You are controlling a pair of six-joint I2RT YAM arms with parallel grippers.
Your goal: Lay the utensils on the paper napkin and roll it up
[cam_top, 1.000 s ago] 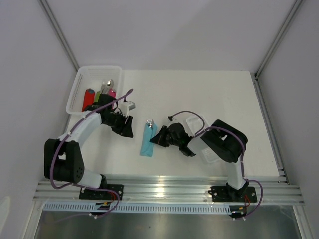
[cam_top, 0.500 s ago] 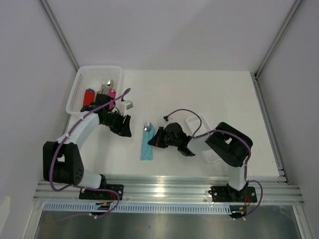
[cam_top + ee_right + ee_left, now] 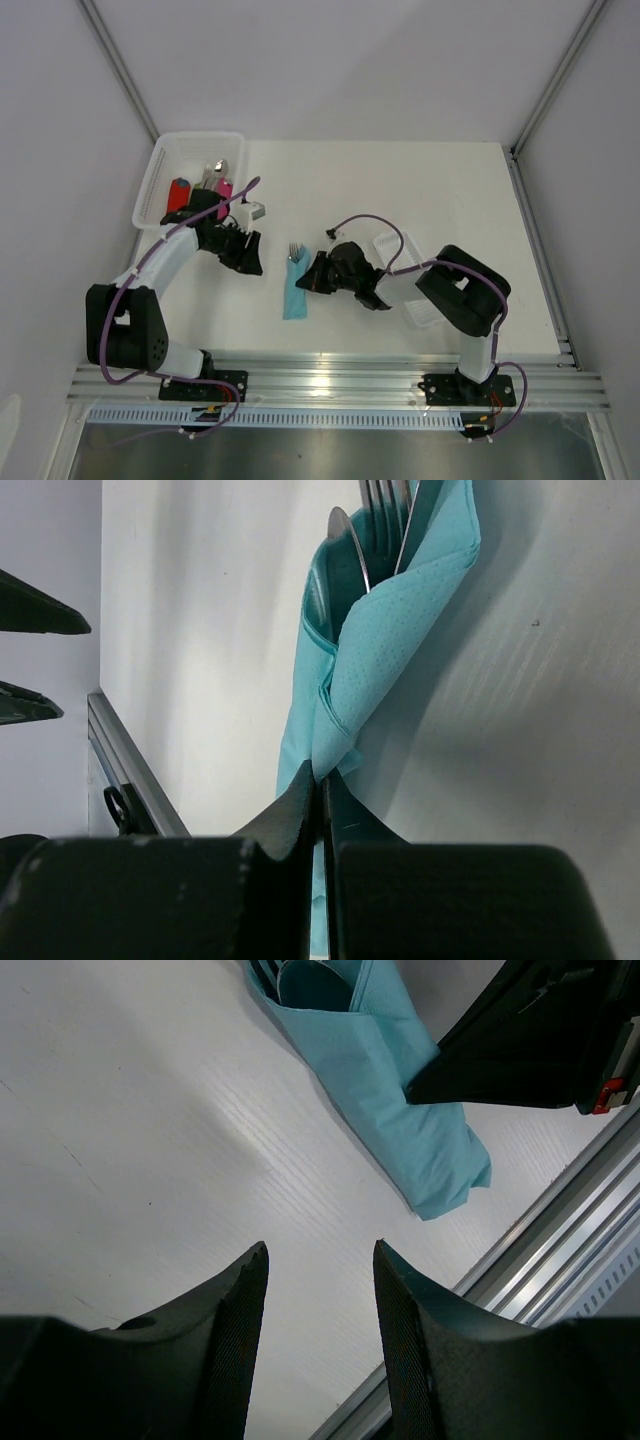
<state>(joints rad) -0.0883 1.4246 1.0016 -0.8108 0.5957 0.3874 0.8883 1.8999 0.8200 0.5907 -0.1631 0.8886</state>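
Observation:
The teal paper napkin [image 3: 293, 292] lies mid-table, folded into a long narrow wrap around the utensils [image 3: 296, 252], whose silver fork and spoon tips poke out of its far end. In the right wrist view the napkin [image 3: 395, 630] stands loosely wrapped around the utensils [image 3: 378, 520]. My right gripper [image 3: 322, 776] is shut on a folded edge of the paper, at the wrap's right side [image 3: 304, 283]. My left gripper [image 3: 253, 264] hovers left of the wrap, apart from it. It is open [image 3: 320, 1252] with only bare table between its fingers, the napkin [image 3: 400, 1100] lying beyond them.
A white basket [image 3: 150, 185] at the back left holds red, green and pink rolls. A white tray [image 3: 388, 243] lies partly under the right arm. An aluminium rail [image 3: 330, 375] runs along the near table edge.
The right gripper has drawn the napkin edge slightly left and away, and the fork tips now show more at the wrap's far end. The left gripper has barely moved.

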